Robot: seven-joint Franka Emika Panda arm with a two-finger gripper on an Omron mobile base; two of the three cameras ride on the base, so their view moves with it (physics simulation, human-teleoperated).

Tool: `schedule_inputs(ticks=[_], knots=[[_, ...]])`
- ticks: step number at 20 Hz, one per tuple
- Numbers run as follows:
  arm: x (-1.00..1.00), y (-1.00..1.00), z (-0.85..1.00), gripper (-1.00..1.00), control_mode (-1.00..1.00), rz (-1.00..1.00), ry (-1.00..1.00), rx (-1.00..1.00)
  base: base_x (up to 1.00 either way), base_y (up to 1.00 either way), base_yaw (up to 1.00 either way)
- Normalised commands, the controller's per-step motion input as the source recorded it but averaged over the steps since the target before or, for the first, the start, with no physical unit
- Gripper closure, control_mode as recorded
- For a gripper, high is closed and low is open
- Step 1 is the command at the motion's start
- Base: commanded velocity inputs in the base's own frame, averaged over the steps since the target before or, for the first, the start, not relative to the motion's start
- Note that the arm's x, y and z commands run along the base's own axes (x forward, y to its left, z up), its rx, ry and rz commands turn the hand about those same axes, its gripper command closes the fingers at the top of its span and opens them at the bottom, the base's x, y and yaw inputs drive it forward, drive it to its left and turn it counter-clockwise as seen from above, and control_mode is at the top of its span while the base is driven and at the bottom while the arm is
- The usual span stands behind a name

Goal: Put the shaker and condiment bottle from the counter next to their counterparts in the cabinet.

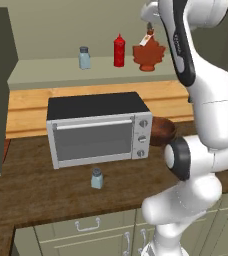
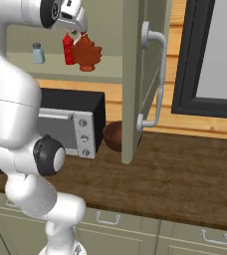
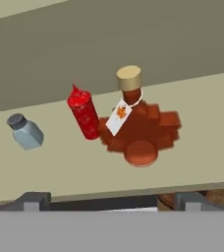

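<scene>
Olive-beige wall cabinet [image 1: 46, 75] holds three things on its wide pale shelf: the reddish-brown maple-leaf condiment bottle [image 3: 138, 128] with its tan stopper and white tag stands upright, just beside and seemingly touching a plain red squeeze bottle [image 3: 84, 114] with a pointed nozzle, and a small pale-blue grey-capped shaker [image 3: 25, 132] stands well apart on the squeeze bottle's other side. Below, on the dark brown wood-grain counter [image 1: 41, 192], a black-topped silver toaster oven [image 1: 98, 129] sits against the tan wooden ledge, with a brown wooden bowl [image 1: 162, 131] just beside it. The other pale-blue shaker [image 1: 97, 178] stands alone on the counter in front of the oven. The white arm's gripper [image 3: 111, 199] hangs spread wide, holding nothing, apart from the leaf bottle. An open cabinet door [image 2: 135, 79] with a curved metal handle hangs beside the shelf.
</scene>
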Motion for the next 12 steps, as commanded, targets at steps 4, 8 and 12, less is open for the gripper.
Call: schedule_inputs(ticks=[4,8,12], knots=[[-1.0,0.2,-0.74,-1.0,-1.0,-0.01,-0.26,0.0,0.0,0.0,0.0],[-1.0,0.19,-0.9,-1.0,-1.0,-0.02,-0.27,0.0,0.0,0.0,0.0],[-1.0,0.15,-0.96,-1.0,-1.0,-0.03,-0.25,0.0,0.0,0.0,0.0]])
